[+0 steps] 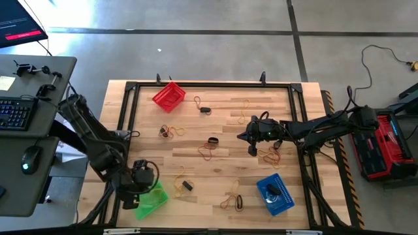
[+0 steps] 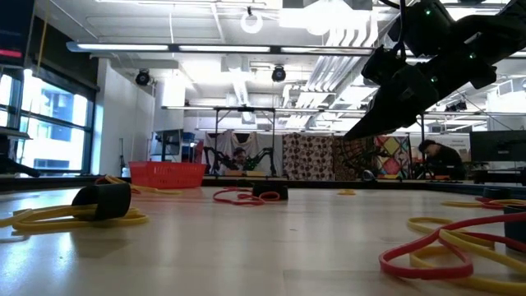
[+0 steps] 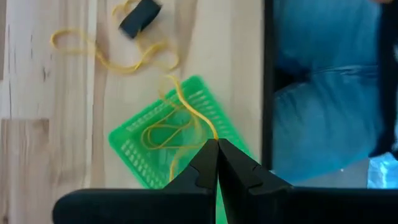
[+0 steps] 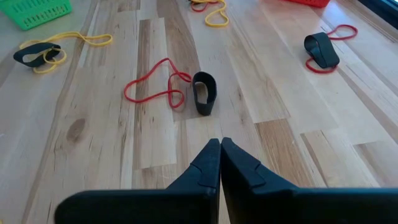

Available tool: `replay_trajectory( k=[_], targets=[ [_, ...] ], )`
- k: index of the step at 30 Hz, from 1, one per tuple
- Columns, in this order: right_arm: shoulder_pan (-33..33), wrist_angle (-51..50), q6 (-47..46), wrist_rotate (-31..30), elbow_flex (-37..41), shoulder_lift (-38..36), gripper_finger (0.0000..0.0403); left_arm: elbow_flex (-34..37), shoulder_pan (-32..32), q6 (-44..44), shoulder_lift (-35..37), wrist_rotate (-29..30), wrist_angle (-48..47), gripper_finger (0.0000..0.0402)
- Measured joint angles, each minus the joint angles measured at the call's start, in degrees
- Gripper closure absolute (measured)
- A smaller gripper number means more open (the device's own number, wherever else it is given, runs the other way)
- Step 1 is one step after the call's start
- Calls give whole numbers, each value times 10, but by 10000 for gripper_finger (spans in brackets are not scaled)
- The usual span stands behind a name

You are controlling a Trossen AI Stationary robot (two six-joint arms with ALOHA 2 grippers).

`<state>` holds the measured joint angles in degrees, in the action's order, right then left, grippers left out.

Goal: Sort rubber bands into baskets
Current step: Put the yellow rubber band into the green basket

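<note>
Left wrist view is showing the left gripper (image 3: 217, 144) pinching a yellow band (image 3: 186, 109) over the green basket (image 3: 134, 140). Right gripper (image 4: 220, 144) is hovering clenched, empty, near a red band (image 4: 151, 88). They're looking light and floppy, so I'd pinch a raised loop.

No readable text, labels or numbers anywhere. Monitor (image 1: 19, 23) off the worktop's far left corner shows a red bar with illegible marks; yellow sticky note (image 1: 6, 82) beside the keyboard (image 1: 14, 112) unreadable.
</note>
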<state>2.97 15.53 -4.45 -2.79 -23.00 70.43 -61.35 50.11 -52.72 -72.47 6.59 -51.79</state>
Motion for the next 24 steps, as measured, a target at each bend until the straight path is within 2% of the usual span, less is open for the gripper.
replay_trajectory(
  k=[6,13,24],
  targets=[
    [0,0,0,0,0,0,402,55,0,-35,0,-12,36,401],
    [0,0,0,0,0,0,402,75,14,-57,0,-25,48,401],
    [0,0,0,0,0,0,402,130,25,-58,0,-20,149,401]
  ],
)
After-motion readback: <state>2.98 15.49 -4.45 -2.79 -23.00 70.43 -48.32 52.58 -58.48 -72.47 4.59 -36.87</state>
